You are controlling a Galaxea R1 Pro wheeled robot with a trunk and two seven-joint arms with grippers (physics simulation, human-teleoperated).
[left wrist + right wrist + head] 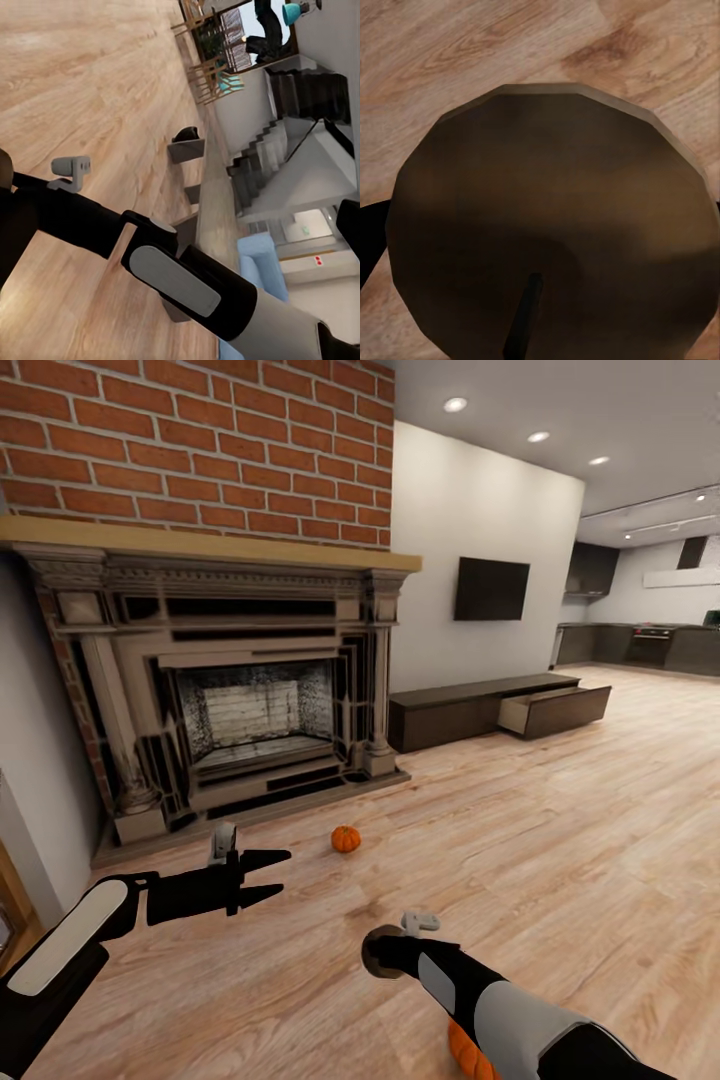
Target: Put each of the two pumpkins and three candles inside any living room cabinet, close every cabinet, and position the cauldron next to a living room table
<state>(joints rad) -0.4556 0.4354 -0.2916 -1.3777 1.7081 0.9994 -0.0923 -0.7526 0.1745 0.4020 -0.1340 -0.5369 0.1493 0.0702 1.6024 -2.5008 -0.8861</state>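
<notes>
Big brick fireplace [250, 700] takes up the left side, sitting on a light wood plank floor [560, 840]. The left pincer [283, 871] hangs over the floor in front of it, fingers spread open, nothing in them. One pumpkin [346, 839] sits on the floor just past it, near the hearth. The right pincer [376, 956] is clamped on a candle [547, 225], a brown round end up close in the wrist view. A second pumpkin [468, 1052] peeks out under the right arm. The cabinet [490, 710] runs along the white wall under a TV [491, 589], one drawer [553, 711] pulled out, kitchen far right.
</notes>
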